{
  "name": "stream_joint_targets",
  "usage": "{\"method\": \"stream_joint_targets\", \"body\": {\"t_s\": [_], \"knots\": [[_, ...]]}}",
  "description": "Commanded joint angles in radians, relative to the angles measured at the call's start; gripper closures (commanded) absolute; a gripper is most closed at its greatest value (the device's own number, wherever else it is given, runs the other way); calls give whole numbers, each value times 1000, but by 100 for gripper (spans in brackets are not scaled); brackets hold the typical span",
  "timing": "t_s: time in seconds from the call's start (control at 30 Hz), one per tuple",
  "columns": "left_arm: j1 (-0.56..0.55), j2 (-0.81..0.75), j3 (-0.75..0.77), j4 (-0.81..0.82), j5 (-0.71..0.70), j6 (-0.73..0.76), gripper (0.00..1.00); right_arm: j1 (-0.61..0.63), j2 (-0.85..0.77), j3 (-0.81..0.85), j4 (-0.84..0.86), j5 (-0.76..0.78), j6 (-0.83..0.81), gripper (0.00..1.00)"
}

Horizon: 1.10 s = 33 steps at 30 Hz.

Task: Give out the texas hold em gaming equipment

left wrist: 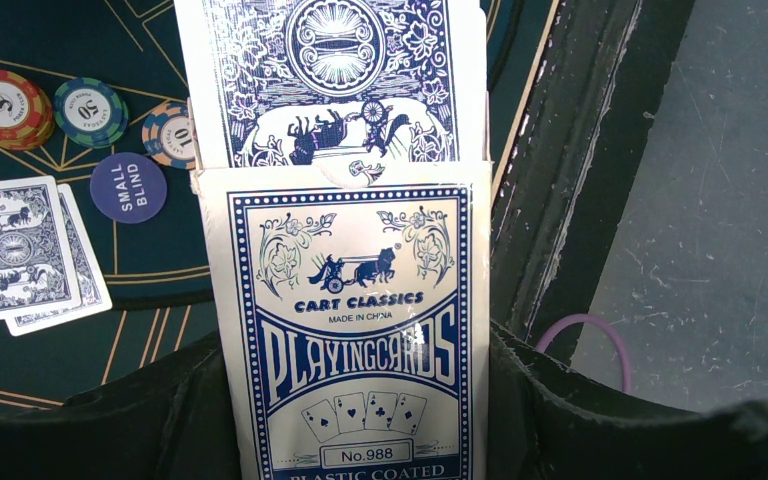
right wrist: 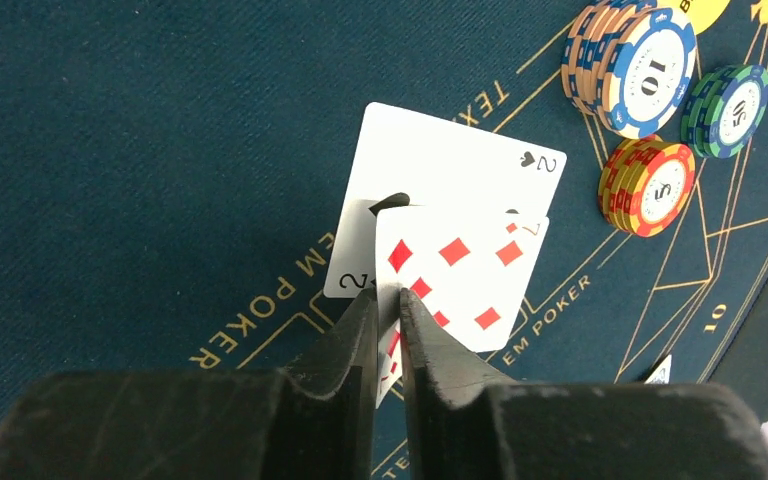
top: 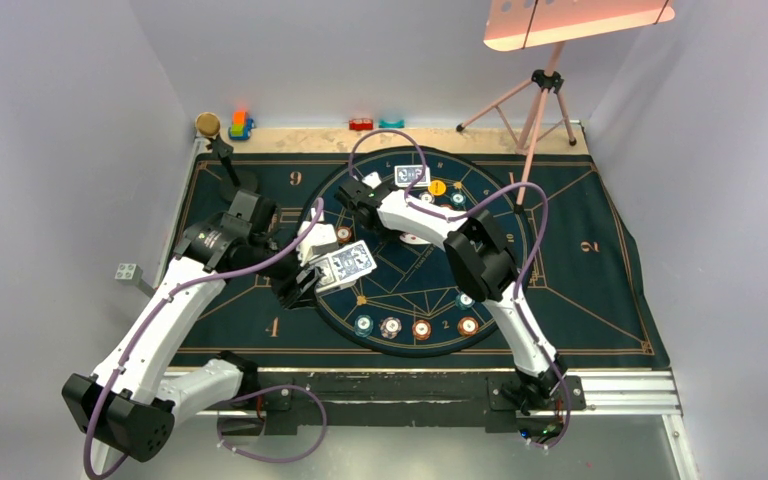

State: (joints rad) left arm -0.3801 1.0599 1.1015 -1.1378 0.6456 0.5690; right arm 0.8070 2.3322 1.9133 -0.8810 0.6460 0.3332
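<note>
Dealing step; right gripper (right wrist: 388, 310) jaws narrow, pinching white-faced red-diamonds card (right wrist: 460, 270) over face-up two-of-spades card (right wrist: 440, 160) on dark felt mat (right wrist: 110, 150); left gripper (top: 301, 283) clamps blue-white cardboard deck box (left wrist: 350, 300); next, probably: release flat.

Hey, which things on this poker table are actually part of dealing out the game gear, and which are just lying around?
Part of the job: card box, diamonds card, two of spades, chip stacks, small blind disc, face-down cards.
Just lying about: toy blocks, black stand, pink tripod.
</note>
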Motion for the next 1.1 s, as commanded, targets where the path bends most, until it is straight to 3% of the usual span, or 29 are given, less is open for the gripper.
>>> {"method": "stream_joint_targets", "body": {"t_s": [0.0,0.27,0.67,0.7,0.8,0.83,0.97,1.07], "knots": [[6,-22,4,26,9,14,86,6,-35,5,25,-57,9,81],[6,-27,-2,27,8,18,86,6,-61,24,55,-155,-1,66],[6,-40,1,21,0,23,88,-10,-136,34,56,-323,29,62],[6,-41,0,21,0,23,88,-17,-155,34,55,-333,32,59],[6,-42,-1,28,-1,23,88,-28,-228,57,24,-309,60,28],[6,-41,-3,29,1,25,89,-28,-256,63,14,-296,62,22],[6,-34,4,24,10,28,89,-43,-373,39,-8,-330,79,12],[6,-39,11,24,20,27,90,-86,-506,-57,38,-490,106,10]]}}
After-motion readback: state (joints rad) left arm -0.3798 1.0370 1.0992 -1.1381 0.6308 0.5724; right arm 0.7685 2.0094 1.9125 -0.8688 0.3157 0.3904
